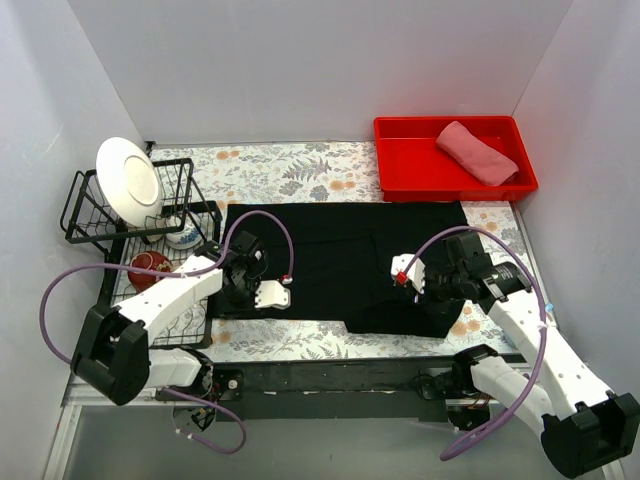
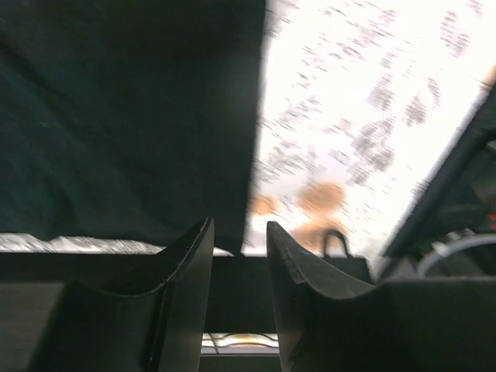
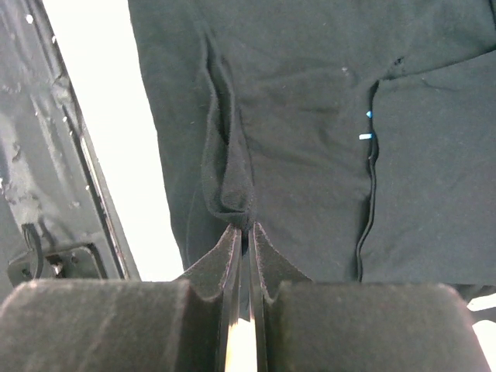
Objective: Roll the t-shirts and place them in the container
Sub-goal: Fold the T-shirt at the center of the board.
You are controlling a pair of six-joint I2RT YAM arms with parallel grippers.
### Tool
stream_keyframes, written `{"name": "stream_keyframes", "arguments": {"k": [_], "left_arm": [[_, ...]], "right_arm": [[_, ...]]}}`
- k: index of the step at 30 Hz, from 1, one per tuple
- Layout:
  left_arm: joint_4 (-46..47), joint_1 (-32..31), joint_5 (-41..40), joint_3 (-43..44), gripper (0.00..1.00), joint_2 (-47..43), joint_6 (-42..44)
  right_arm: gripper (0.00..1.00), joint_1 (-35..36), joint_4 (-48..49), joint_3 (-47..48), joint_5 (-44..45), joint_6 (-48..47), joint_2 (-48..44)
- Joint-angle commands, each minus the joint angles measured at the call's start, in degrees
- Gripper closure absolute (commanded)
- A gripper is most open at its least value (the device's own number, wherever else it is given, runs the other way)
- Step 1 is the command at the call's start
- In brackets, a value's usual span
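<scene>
Blurred left wrist view, overexposed tablecloth (image 2: 372, 93).

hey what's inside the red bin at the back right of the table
A rolled salmon-pink t-shirt lies in the red bin, toward its right side. The rest of the bin's floor shows bare red. Anything under the shirt is covered and cannot be seen.

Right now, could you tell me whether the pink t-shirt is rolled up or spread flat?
Rolled up: the pink t-shirt lies in the red bin as one compact, thick bundle, with no sleeves spread out.
</scene>
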Motion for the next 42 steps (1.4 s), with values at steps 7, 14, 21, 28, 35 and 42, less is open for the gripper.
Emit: {"name": "stream_keyframes", "arguments": {"k": [7, 14, 21, 28, 35, 42], "left_arm": [[10.2, 0.0, -0.3, 1.9, 0.67, 9.3, -2.5], [8.2, 0.0, 2.5, 2.8, 0.68, 10.1, -4.8], [6.6, 0.0, -0.4, -1.7, 0.67, 5.9, -1.2], [7.3, 0.0, 9.0, 11.3, 0.68, 14.0, -10.1], [8.7, -0.3, 31.9, 48.8, 0.70, 36.1, -33.4], [26.7, -6.8, 44.0, 59.4, 0.84, 50.1, -55.2]], "right_arm": [[0.99, 0.0, -9.6, 0.0, 3.2, -8.4, -2.5], [0.99, -0.1, -15.2, -1.6, 6.7, -13.7, -6.8], [0.99, -0.6, -16.2, -4.7, 8.6, -15.5, -9.7], [0.99, -0.8, -14.0, -3.5, 6.9, -14.0, -8.2], [0.99, -0.8, -9.3, 1.2, 1.4, -8.5, -6.1], [0.99, -0.6, -10.5, 5.3, -4.1, -4.9, -5.1]]}}
